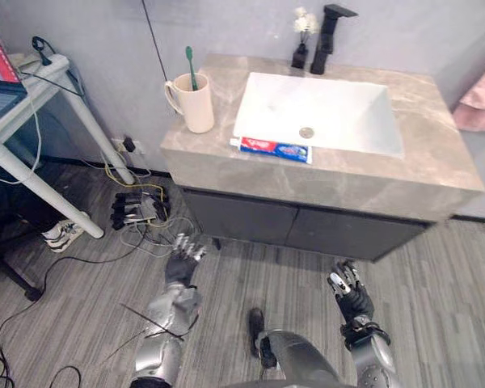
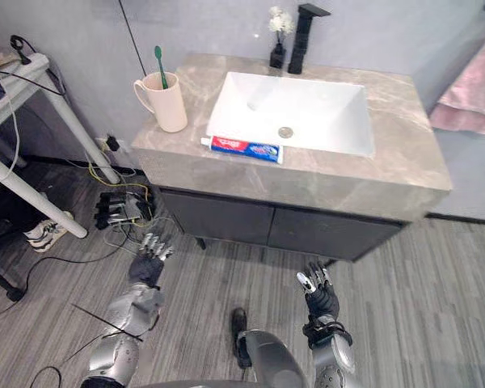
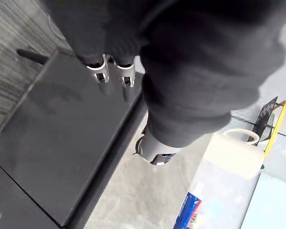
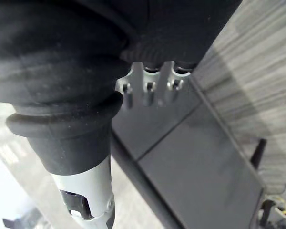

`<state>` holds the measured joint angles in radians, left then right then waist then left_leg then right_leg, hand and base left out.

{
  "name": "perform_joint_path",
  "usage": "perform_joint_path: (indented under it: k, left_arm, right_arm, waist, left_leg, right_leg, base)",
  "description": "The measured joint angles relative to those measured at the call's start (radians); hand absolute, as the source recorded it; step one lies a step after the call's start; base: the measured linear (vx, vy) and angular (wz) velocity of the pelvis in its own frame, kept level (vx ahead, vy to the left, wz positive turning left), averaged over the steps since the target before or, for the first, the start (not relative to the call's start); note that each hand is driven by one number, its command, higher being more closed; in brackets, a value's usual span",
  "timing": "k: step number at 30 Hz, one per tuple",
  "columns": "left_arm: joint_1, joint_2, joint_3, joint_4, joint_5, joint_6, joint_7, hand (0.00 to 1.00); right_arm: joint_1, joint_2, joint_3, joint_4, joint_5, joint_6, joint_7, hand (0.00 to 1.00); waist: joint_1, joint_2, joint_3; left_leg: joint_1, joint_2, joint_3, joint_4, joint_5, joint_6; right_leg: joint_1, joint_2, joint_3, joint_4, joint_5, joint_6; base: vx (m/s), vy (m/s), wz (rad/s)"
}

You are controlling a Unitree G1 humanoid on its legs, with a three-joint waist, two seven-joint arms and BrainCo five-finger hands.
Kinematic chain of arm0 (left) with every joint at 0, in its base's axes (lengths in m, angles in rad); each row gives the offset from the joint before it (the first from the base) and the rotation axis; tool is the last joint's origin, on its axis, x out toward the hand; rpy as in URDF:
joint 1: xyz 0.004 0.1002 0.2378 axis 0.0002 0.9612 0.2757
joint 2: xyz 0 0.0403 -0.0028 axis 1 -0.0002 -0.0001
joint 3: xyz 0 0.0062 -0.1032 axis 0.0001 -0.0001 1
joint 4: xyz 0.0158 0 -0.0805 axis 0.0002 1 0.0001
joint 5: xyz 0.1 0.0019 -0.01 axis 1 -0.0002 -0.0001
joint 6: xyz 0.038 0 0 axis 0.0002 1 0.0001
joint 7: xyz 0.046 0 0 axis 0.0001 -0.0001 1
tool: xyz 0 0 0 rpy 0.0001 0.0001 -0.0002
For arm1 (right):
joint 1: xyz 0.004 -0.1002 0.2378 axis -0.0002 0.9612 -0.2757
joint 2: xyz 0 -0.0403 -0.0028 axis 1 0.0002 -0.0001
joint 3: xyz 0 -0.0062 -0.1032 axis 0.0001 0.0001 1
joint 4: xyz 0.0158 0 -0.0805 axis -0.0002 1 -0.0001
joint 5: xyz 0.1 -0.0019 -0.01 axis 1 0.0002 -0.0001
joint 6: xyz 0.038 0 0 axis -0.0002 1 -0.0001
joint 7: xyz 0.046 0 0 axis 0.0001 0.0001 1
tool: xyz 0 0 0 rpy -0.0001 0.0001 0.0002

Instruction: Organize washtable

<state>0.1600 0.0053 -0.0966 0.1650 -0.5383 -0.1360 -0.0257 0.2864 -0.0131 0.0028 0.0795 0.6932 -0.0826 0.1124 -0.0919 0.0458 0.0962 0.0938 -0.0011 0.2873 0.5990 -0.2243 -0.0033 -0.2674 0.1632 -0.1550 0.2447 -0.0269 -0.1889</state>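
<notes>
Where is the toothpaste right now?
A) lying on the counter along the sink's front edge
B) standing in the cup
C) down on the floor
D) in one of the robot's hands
A: the toothpaste lies flat on the counter right against the front edge of the sink, while the cup to its left holds a green toothbrush.

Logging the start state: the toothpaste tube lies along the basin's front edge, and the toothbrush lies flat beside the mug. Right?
No: the left eye view shows the toothbrush standing in the mug, not flat beside it. The toothpaste tube is as stated.
</notes>
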Motion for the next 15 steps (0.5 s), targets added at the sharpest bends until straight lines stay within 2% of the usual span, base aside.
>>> perform_joint_path:
  k: [1,2,4,5,6,8,9,11,12,14,15]
  left_arm:
    - [0.017,0.0,0.0,-0.009,-0.001,-0.001,-0.001,0.0]
    - [0.029,0.0,0.002,-0.012,-0.007,-0.001,-0.002,0.0]
    - [0.048,-0.002,0.012,-0.022,-0.012,-0.002,-0.002,0.0]
    - [0.062,-0.004,0.02,-0.025,-0.013,-0.002,0.001,0.0]
    - [0.078,-0.011,0.03,-0.028,-0.014,-0.002,0.005,0.0]
    - [0.121,-0.036,0.072,-0.029,-0.024,0.004,0.027,0.0]
    - [0.153,-0.044,0.095,-0.027,-0.038,0.003,0.035,0.0]
    - [0.171,-0.038,0.114,-0.026,-0.04,0.002,0.047,0.0]
    - [0.181,-0.029,0.127,-0.023,-0.045,0.001,0.056,0.0]
    - [0.208,-0.025,0.148,-0.024,-0.047,-0.001,0.062,0.0]
    - [0.224,-0.02,0.146,-0.025,-0.051,-0.001,0.062,0.0]
  right_arm:
    - [0.008,0.001,0.021,-0.048,-0.002,-0.002,0.0,0.0]
    - [0.005,0.0,0.034,-0.086,0.0,-0.014,0.001,0.0]
    - [0.007,-0.007,0.047,-0.101,0.001,-0.019,-0.002,0.0]
    - [0.03,-0.014,0.048,-0.099,-0.002,-0.019,-0.002,0.0]
    - [0.048,-0.019,0.046,-0.099,-0.006,-0.018,-0.003,0.0]
    - [0.057,-0.051,0.035,-0.097,-0.019,-0.011,-0.007,0.0]
    - [0.062,-0.058,0.022,-0.09,-0.019,-0.01,-0.007,0.0]
    - [0.062,-0.05,-0.009,-0.072,-0.019,-0.011,-0.007,0.0]
    - [0.059,-0.034,-0.049,-0.048,-0.018,-0.012,-0.007,0.0]
    - [0.076,-0.012,-0.09,-0.008,-0.016,-0.023,-0.004,0.0]
    - [0.081,-0.006,-0.109,-0.005,-0.015,-0.023,-0.006,0.0]
  waist:
    - [0.017,-0.001,0.0]
    - [0.038,-0.001,-0.001]
    - [0.069,-0.01,-0.004]
    - [0.082,-0.016,-0.006]
    - [0.083,-0.017,-0.006]
    - [0.082,-0.011,-0.011]
    - [0.083,-0.003,-0.014]
    - [0.081,-0.003,-0.015]
    - [0.086,-0.007,-0.014]
    - [0.081,-0.002,-0.023]
    - [0.074,-0.004,-0.03]
  left_leg:
    - [-0.09,0.061,-0.006,0.273,0.056,0.013]
    - [-0.182,0.124,-0.021,0.48,0.055,0.012]
    - [-0.269,0.193,-0.028,0.594,0.052,0.007]
    - [-0.311,0.222,-0.031,0.591,0.051,0.007]
    - [-0.342,0.246,-0.043,0.535,0.05,0.01]
    - [-0.349,0.245,-0.095,0.331,0.044,0.0]
    - [-0.348,0.221,-0.156,0.202,0.04,-0.011]
    - [-0.339,0.181,-0.248,0.055,0.041,-0.014]
    - [-0.316,0.156,-0.288,-0.072,0.046,-0.022]
    - [-0.264,0.156,-0.276,-0.217,0.063,-0.075]
    - [-0.249,0.157,-0.275,-0.24,0.06,-0.081]
  right_leg:
    - [0.057,0.017,0.019,-0.004,-0.039,-0.005]
    - [0.1,0.03,0.043,-0.001,-0.072,-0.013]
    - [0.137,0.029,0.085,-0.004,-0.094,-0.021]
    - [0.158,0.021,0.115,-0.005,-0.106,-0.016]
    - [0.177,0.006,0.145,-0.006,-0.115,-0.002]
    - [0.201,-0.015,0.201,-0.007,-0.128,0.019]
    - [0.2,-0.023,0.229,-0.005,-0.137,0.037]
    - [0.201,-0.031,0.25,0.0,-0.148,0.056]
    - [0.208,-0.039,0.262,0.0,-0.16,0.077]
    - [0.214,-0.038,0.274,0.015,-0.181,0.114]
    - [0.214,-0.041,0.282,0.015,-0.184,0.12]
  base:
    - [0.39,-0.037,-0.36]
    - [0.46,-0.035,-0.54]
    - [0.26,-0.001,-0.65]
    - [0.32,0.033,-0.77]
    - [0.32,0.045,-0.73]
    - [0.46,0.124,-0.77]
    - [0.45,0.165,-0.65]
    - [0.29,0.181,-0.33]
    - [0.24,0.184,-0.18]
    - [0.17,0.181,-0.2]
    - [0.17,0.22,-0.26]
